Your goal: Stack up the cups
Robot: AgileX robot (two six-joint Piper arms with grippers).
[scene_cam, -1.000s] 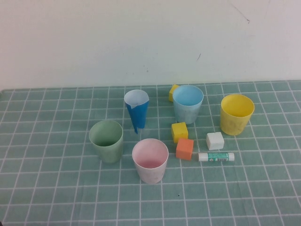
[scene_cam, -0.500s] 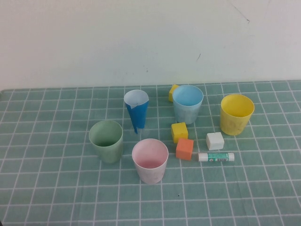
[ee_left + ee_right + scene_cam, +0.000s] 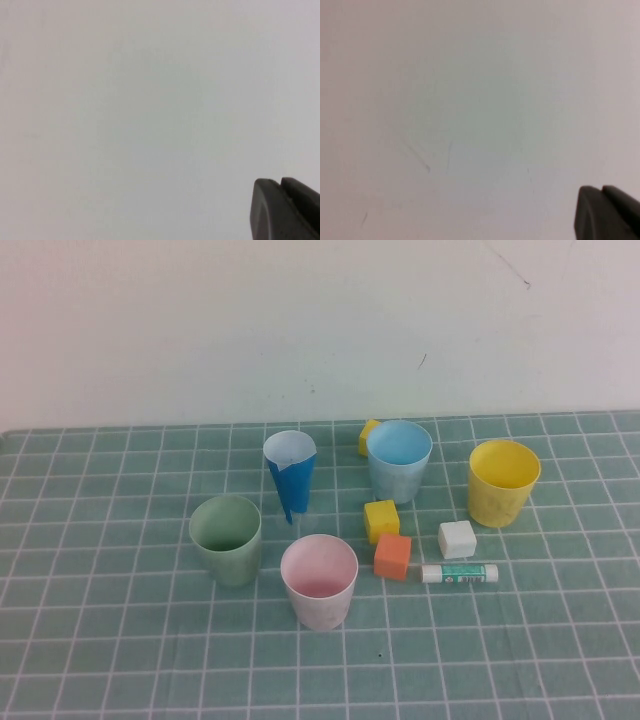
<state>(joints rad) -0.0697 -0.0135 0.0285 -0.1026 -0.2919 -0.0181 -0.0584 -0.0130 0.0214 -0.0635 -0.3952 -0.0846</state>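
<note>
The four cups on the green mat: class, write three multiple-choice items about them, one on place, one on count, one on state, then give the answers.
1. Nearest the camera in the high view?
A pink cup
B yellow cup
C blue cup
2. Cube blocks on the mat?
A two
B four
C six
3. The cups are
A nested
B tipped over
C upright and apart

Answers: A, it sits lowest, in front of the green cup; B, two yellow, one orange, one white; C, none touch, and the left gripper and right gripper, shut, face only wall.
</note>
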